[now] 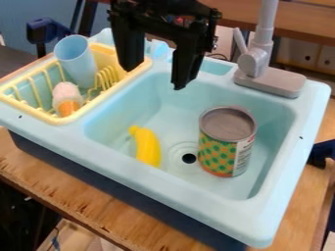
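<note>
At the upper left of the frame, a yellow plastic wire-style drying rack (58,117) sits in the pale blue plastic toy sink (298,169); a light blue plastic cup (77,61) stands tilted in the rack, and a small rounded pinkish-white and orange object (67,99) lies just beside it, near the rack's front corner; at the upper centre, the black two-finger gripper (154,78) hangs over the back of the basin, its fingers spread well apart with a bare gap between them; below it, left of the frame's centre, a yellow curved toy banana (148,147) lies on the basin floor; right of centre, a cylindrical metal can (226,142) with a green and orange patterned label stands upright; a grey plastic faucet (268,82) rises at the upper right.
</note>
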Controlling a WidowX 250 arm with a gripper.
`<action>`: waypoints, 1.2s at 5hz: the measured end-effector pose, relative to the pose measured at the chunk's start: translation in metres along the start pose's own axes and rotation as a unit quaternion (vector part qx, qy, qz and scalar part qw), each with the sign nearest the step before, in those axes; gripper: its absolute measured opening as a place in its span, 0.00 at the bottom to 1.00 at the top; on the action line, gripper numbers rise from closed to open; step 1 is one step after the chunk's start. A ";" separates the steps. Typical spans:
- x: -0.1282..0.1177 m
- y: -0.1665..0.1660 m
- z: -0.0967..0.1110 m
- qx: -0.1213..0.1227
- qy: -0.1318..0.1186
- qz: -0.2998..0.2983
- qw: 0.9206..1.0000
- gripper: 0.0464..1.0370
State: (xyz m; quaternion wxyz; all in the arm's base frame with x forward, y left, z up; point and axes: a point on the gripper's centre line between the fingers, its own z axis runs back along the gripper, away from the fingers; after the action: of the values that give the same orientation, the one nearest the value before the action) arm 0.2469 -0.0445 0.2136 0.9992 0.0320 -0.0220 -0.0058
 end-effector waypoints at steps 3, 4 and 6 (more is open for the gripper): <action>-0.003 0.056 -0.010 0.017 0.038 -0.031 0.999 0.97; -0.003 0.086 -0.008 0.033 0.026 -0.031 0.999 0.97; 0.007 0.128 -0.006 0.046 -0.023 -0.014 0.999 0.97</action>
State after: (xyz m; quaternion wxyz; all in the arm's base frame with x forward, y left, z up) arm 0.2559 0.0835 0.2164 0.9958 0.0777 -0.0452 -0.0191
